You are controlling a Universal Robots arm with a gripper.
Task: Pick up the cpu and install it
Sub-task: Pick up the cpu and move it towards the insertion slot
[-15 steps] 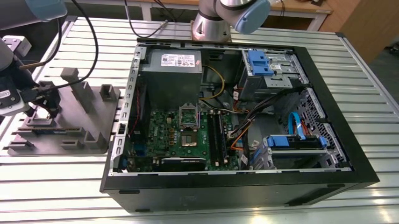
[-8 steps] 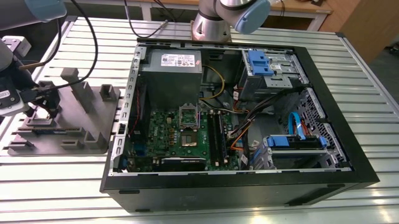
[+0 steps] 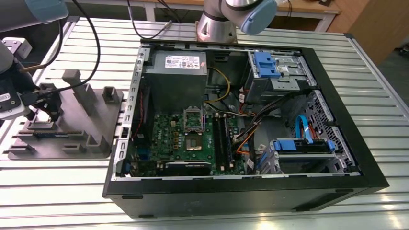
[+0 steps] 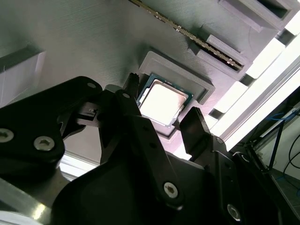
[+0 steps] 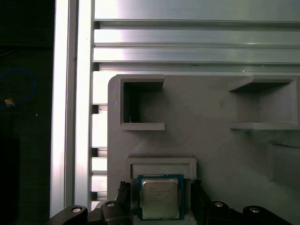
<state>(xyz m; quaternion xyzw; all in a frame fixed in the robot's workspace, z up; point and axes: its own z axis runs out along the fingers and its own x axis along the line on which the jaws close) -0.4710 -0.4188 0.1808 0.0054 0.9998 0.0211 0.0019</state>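
Between the jaws of the gripper (image 5: 159, 184), the cpu (image 5: 159, 199) is shown lying flat in a shallow square recess of the grey fixture plate (image 5: 211, 140), its pale metal top facing up. The jaws are spread apart. One finger (image 5: 123, 188) is set just beside each of two opposite edges of the chip, and a narrow gap is visible on either side, so nothing is clamped. Beyond the jaws, two empty rectangular pockets of the same plate are seen, and past them the ribbed aluminium table (image 5: 187, 51). Well apart from the jaws, towards the exterior view's right, the open computer case (image 3: 357, 158) is placed, with its green motherboard (image 3: 172, 139) and the dark CPU socket (image 3: 193, 141), whose metal frame is tipped up.

Progress, as judged: the approach to the chip is made and the jaws are aligned around it. The grasp, the lift, the transfer to the socket and the seating are not yet done.
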